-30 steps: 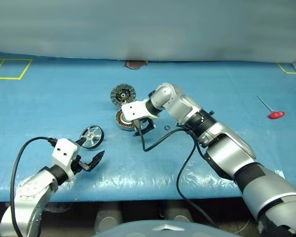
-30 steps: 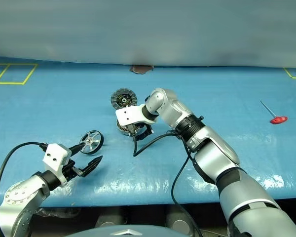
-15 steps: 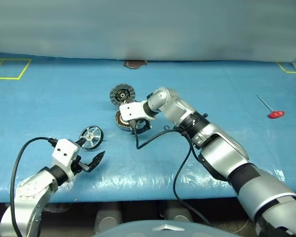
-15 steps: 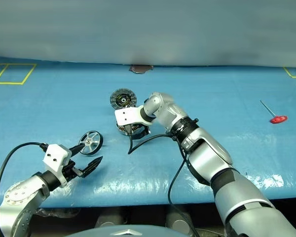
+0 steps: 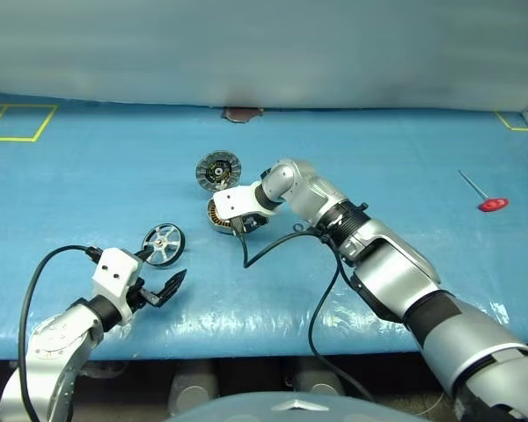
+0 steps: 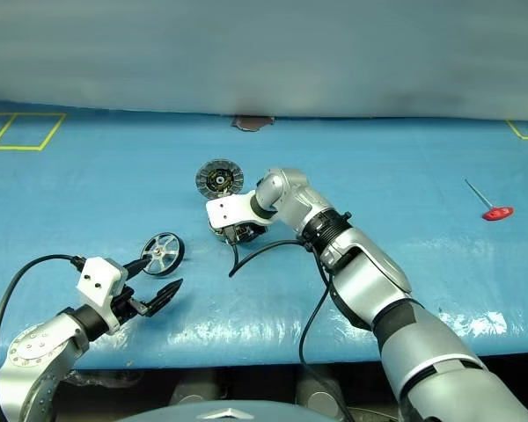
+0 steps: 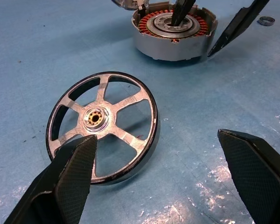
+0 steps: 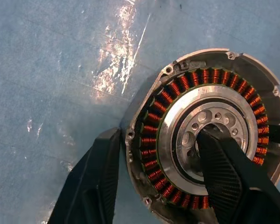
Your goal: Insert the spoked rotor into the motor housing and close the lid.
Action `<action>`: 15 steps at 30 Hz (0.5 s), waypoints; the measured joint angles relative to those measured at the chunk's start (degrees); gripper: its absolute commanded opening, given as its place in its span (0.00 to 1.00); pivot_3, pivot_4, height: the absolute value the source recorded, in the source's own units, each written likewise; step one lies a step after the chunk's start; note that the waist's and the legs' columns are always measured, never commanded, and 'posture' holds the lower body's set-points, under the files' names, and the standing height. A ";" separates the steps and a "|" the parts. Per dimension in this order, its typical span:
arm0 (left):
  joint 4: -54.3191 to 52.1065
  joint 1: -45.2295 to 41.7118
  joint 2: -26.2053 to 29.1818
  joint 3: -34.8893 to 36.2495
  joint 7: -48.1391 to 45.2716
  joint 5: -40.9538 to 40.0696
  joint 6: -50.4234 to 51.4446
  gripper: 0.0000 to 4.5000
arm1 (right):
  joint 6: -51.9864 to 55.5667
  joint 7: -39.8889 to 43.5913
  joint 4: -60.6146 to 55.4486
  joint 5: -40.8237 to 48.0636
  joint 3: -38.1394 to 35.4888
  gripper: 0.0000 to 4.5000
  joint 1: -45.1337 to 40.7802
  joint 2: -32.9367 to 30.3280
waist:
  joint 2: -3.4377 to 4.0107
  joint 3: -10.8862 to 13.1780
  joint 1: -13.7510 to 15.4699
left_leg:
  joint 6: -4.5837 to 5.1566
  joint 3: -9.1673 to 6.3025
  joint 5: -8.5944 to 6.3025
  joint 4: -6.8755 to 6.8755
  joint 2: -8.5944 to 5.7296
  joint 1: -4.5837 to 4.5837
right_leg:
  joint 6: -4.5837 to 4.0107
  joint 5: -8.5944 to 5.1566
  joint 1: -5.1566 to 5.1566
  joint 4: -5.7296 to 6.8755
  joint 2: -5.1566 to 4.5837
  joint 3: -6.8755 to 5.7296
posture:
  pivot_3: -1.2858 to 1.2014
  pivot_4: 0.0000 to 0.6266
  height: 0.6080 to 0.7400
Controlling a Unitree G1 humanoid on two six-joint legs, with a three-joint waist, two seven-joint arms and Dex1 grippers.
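Observation:
The spoked rotor (image 5: pixel 163 242) leans on the blue table, silver with a small hub, close in front of my left gripper (image 5: pixel 165 266), which is open with nothing between its fingers. In the left wrist view the spoked rotor (image 7: pixel 102 140) stands partly between the two pads. Farther back sits the motor housing (image 5: pixel 216 216) with orange windings (image 8: pixel 177 88). My right gripper (image 5: pixel 238 225) reaches down on it, one finger (image 8: pixel 224 177) in the central bearing and the other finger (image 8: pixel 95 177) against the outside of the rim. The lid (image 5: pixel 217 167) stands propped behind the housing, its dark segmented face showing.
A small dark ring (image 7: pixel 267 20) lies on the table just right of the housing. A red-handled tool (image 5: pixel 491 204) lies far right. Yellow tape marks (image 5: pixel 18 121) sit at the far left. The right wrist's black cable (image 5: pixel 273 251) loops over the table in front of the housing.
My right gripper came down onto the motor housing and its fingers drew together across the housing's wall. The left gripper and the spoked rotor have stayed put.

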 measured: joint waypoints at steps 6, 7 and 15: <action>0.03 -0.98 -0.03 -0.50 -0.28 0.03 -0.02 1.00 | 3.60 3.79 -9.01 -0.10 -0.01 0.48 3.71 -1.81 | -0.01 -0.01 0.05 | 0.00 0.00 0.00 -0.07 0.00 -0.01 | 0.04 0.02 -0.02 -0.01 0.00 -0.01 | 0.52 0.24 1.00; 0.07 -1.11 -0.03 -0.53 -0.36 0.03 -0.02 1.00 | 5.02 5.18 -12.65 -0.04 0.02 0.48 5.25 -2.62 | -0.01 -0.01 0.12 | -0.01 0.00 -0.01 -0.10 0.00 -0.02 | 0.05 0.02 -0.04 -0.02 0.00 0.00 | 0.52 0.24 1.00; 0.47 -1.49 -0.09 -0.62 -0.74 0.09 -0.06 1.00 | 14.72 10.01 -34.36 -0.04 1.26 0.48 15.31 -8.01 | -0.03 -0.02 0.34 | -0.01 0.00 -0.01 -0.08 0.00 0.01 | 0.04 0.00 -0.02 -0.01 0.01 -0.02 | 0.52 0.24 1.00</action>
